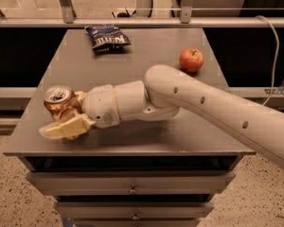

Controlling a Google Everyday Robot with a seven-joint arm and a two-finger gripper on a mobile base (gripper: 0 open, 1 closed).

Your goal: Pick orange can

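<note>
The orange can [59, 101] stands upright near the front left corner of the grey table [146, 46], its silver top and pull-tab showing. My gripper [61, 115] reaches in from the right and sits around the can. The near finger [66, 127] lies against the can's front lower side. The far finger [79, 97] peeks out behind the can's right side. The fingers look closed on the can, which rests on the table.
A red apple [191, 59] sits at the right rear of the table. A dark blue crisp bag [106, 36] lies at the back middle. My arm [199, 103] crosses the table's right half. Drawers [132, 188] are below the front edge.
</note>
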